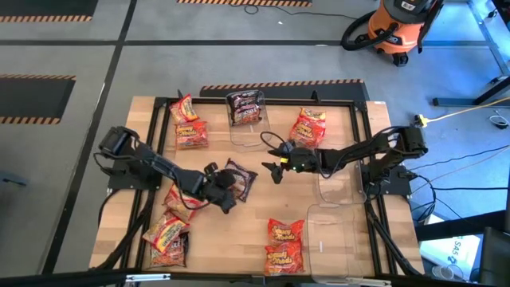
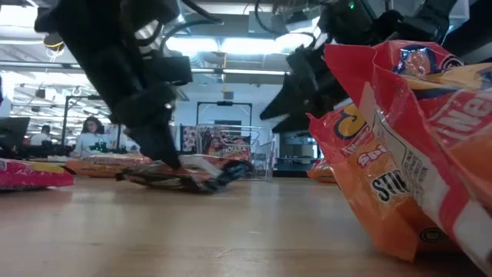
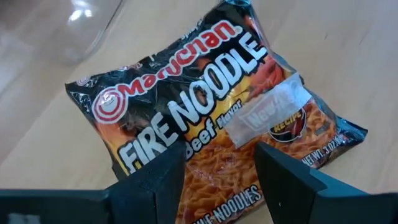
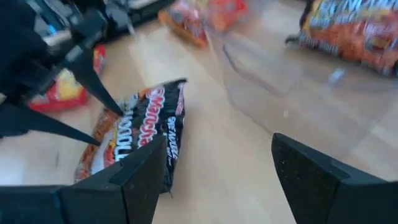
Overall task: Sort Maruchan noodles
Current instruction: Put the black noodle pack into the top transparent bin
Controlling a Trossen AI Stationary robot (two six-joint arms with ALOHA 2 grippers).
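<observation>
while the left pincer (image 1: 225, 194) is hovering wide over the black noodle packet (image 1: 241, 178) near the worktop's (image 1: 239, 239) centre, the pick-up step is underway. the right pincer (image 1: 275, 169), also wide, is waiting at the packet's three o'clock; next, i judge, the left needs lowering and closing on it.

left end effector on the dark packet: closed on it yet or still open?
Open. In the left wrist view the left end effector has its fingers spread above the dark Fire Noodle packet, which lies flat on the table.

Near the middle of the counter (image 1: 239, 223) lies one noodle packet (image 1: 240, 178), with the left pincer (image 1: 225, 190) over its left edge. The right pincer (image 1: 275, 169) hangs just right of it. Behind it, a bin (image 1: 247, 127) holds another packet (image 1: 245, 106).
</observation>
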